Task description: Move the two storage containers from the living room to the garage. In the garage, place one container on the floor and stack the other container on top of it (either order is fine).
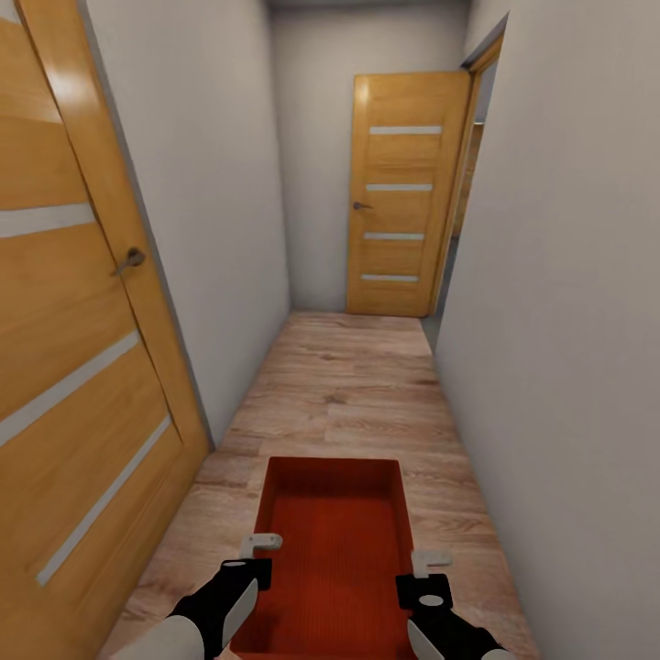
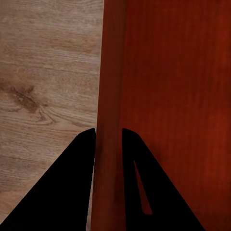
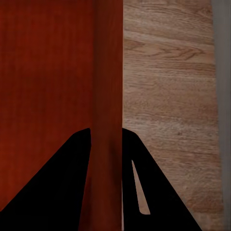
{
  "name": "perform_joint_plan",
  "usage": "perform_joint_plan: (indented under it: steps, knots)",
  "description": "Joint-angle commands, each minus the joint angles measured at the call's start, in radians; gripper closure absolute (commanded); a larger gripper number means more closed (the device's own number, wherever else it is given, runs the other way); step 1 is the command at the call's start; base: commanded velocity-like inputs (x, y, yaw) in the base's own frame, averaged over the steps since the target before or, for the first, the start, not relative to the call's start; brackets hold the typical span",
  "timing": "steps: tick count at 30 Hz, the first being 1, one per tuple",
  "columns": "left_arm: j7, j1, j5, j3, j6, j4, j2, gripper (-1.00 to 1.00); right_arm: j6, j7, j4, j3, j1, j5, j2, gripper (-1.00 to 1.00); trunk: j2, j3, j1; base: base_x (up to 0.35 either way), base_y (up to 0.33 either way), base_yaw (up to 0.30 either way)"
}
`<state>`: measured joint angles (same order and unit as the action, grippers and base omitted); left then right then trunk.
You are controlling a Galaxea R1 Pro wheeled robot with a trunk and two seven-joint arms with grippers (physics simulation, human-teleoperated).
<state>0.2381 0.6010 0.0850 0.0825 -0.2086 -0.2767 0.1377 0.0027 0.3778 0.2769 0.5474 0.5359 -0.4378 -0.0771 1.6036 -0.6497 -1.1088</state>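
Note:
One orange-red ribbed storage container (image 1: 335, 541) is held level in front of me over light wood planks, lidless and empty. My left gripper (image 1: 257, 550) is shut on its left wall (image 2: 109, 86), one finger inside and one outside. My right gripper (image 1: 423, 566) clamps the right wall (image 3: 107, 72) the same way. In the wrist views, the left gripper (image 2: 108, 137) and the right gripper (image 3: 106, 134) each pinch the thin wall between dark fingers. The other container, the living room and the garage are out of view.
I am in a narrow corridor between plain white walls (image 1: 229, 183). An orange-wood door (image 1: 73, 321) with frosted strips stands close on the left. A matching door (image 1: 403, 192) stands open at the far end beside a doorway (image 1: 461, 229) on the right.

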Motion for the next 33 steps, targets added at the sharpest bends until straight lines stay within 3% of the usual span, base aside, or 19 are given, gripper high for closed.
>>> perform_joint_plan:
  steps: [1, 33]
  knots:
    - [0.013, 0.000, -0.025, 0.005, -0.010, -0.005, -0.003, 1.00, -0.001, 0.010, -0.016, -0.007, 0.001, -0.015, 0.002, 1.00, 0.000, -0.001, 0.000, 0.321, 0.000, 0.000]
    - [0.013, 0.000, -0.025, 0.005, -0.009, -0.006, -0.003, 1.00, -0.001, 0.010, -0.016, -0.007, 0.001, -0.015, 0.002, 1.00, 0.000, -0.001, 0.000, 0.322, 0.000, 0.000]
